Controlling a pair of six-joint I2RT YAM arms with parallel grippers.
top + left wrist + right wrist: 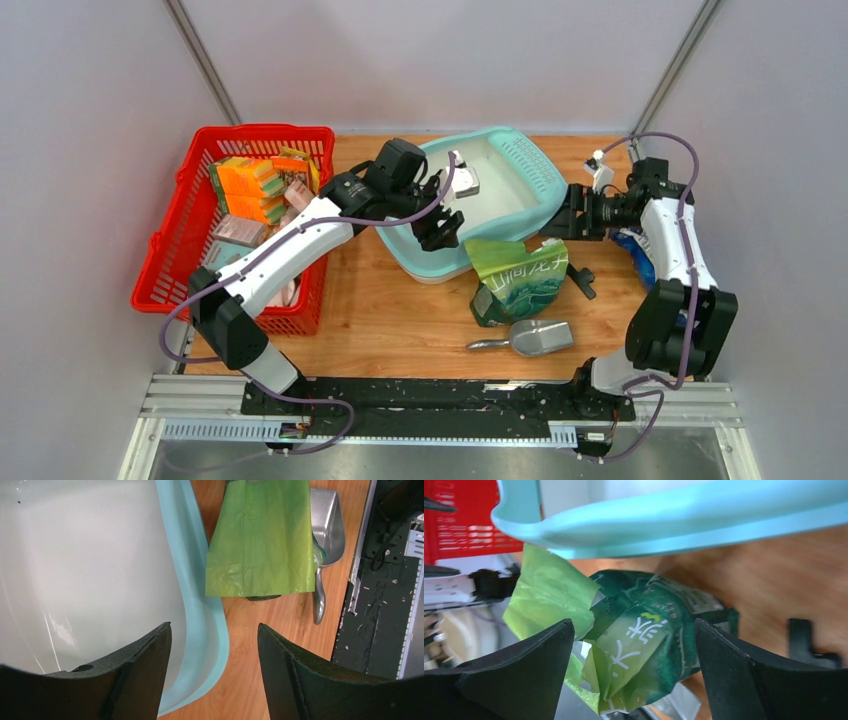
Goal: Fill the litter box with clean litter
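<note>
Top external view, from the left: a red mesh basket (170, 262) holds orange-and-yellow sponges and small boxes whose print is too small to read. My left claw (443, 232) is spread wide and grasps nothing. Its jaws straddle the near rim of the litter box (497, 134), one finger over the whitish inside, the other over the wooden table (400, 320). The light-teal box sits at the back middle of the table, perforated panel at its right end. Just in front of it lies a crumpled green bag (525, 282) bearing white brush-style characters I cannot read. A grey metal scoop (540, 337) lies nearer the bases. My right claw (553, 222) is released, fingers wide, the bag just beyond them.
</note>
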